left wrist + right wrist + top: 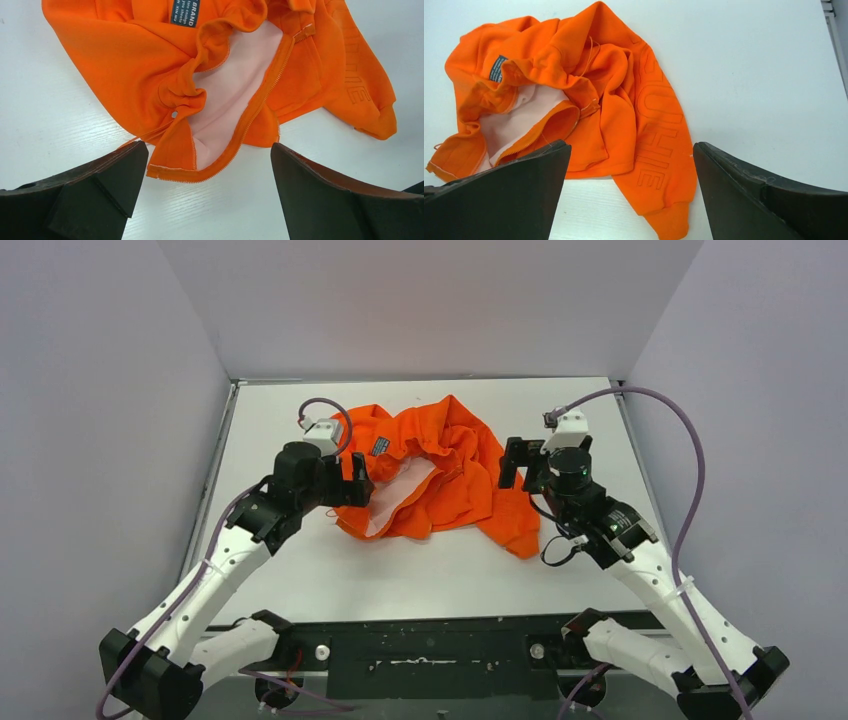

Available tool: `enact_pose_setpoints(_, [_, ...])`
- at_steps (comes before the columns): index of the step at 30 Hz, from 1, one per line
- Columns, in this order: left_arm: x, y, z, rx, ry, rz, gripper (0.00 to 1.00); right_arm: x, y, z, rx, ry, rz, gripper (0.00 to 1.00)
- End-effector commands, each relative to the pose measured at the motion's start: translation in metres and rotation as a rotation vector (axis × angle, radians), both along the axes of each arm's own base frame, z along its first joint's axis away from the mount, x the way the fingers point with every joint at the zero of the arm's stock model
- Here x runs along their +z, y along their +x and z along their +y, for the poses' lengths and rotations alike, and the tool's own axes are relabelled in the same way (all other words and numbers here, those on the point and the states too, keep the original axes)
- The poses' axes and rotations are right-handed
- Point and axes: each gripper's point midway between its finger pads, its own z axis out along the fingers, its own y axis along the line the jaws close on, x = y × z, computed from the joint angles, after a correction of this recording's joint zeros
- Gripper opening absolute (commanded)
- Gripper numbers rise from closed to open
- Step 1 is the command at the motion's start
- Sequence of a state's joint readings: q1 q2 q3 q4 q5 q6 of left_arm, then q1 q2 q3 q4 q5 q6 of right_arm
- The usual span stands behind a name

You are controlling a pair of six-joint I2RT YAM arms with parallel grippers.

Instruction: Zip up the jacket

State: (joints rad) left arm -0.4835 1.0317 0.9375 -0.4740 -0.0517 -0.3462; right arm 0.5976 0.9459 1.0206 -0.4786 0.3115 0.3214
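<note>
The orange jacket (pixel 440 472) lies crumpled and unzipped on the white table (pixel 420 575). Its pale pink lining (pixel 235 95) shows between the parted front edges, along a line of zipper teeth (pixel 250 117). A small dark label (pixel 184 11) sits near the collar. My left gripper (pixel 357 482) is open at the jacket's left edge, and the lower zipper corner (pixel 172 172) lies just ahead of its jaws, untouched. My right gripper (pixel 520 465) is open at the jacket's right side, over a sleeve with raised letters (pixel 659 150) and its cuff (pixel 671 222). Neither gripper holds anything.
Pale walls close the table in at the back (pixel 430 300), left (pixel 100 440) and right (pixel 760 420). A black base rail (pixel 430 650) runs along the near edge between the arms. A loose orange thread (pixel 145 136) trails by the left finger.
</note>
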Motion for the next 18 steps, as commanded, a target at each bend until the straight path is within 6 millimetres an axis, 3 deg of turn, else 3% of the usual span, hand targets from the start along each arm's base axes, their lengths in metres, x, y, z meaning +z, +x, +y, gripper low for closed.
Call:
enact_pose_setpoints(1, [0.022,0.005,-0.006,-0.02,-0.031,-0.072,0.96,0.018,0.003,-0.003,-0.002,-0.027,-0.062,1.0])
enact_pose_setpoints(12, [-0.004,0.007,-0.002,0.044,-0.013,0.017,0.91,-0.001,0.032,0.026,0.125,-0.153,-0.063,1.0])
enact_pose_setpoints(18, [-0.01,0.007,0.001,0.055,0.003,0.037,0.89,-0.008,0.062,0.058,0.204,-0.167,-0.045,0.99])
